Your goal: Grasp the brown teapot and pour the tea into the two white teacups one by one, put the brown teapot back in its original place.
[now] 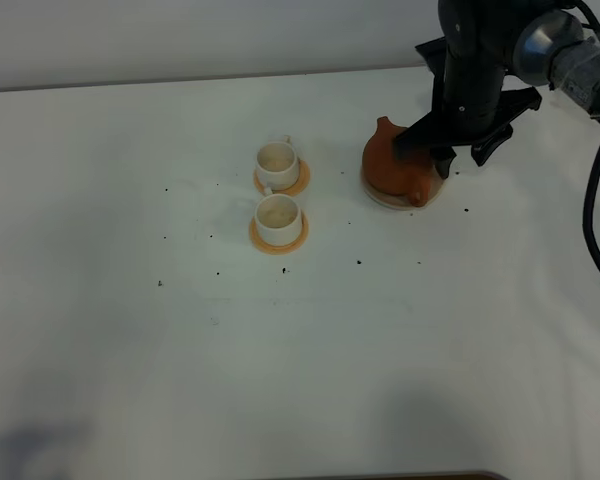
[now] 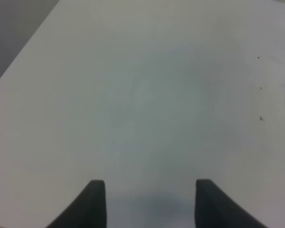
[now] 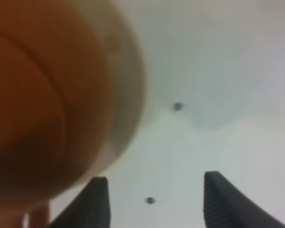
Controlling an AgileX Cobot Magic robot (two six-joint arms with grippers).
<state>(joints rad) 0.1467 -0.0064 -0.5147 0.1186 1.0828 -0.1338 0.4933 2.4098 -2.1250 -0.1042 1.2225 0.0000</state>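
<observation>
The brown teapot (image 1: 390, 165) sits on its pale beige saucer (image 1: 425, 199) at the back right of the table. My right gripper (image 1: 446, 155) hangs low at the teapot's right side, open and empty. In the right wrist view the teapot (image 3: 33, 109) and the saucer rim (image 3: 130, 95) are a close blur beside the open gripper (image 3: 152, 202), with only table between the fingers. The two white teacups (image 1: 277, 163) (image 1: 278, 217) stand on orange coasters (image 1: 298, 183) left of the teapot. My left gripper (image 2: 149, 204) is open over bare table and is outside the exterior high view.
Small dark specks (image 1: 359, 262) dot the white table (image 1: 280, 350) around the cups and teapot. The right arm's black cable (image 1: 592, 210) hangs at the right edge. The table's back edge (image 1: 180, 82) meets a grey wall.
</observation>
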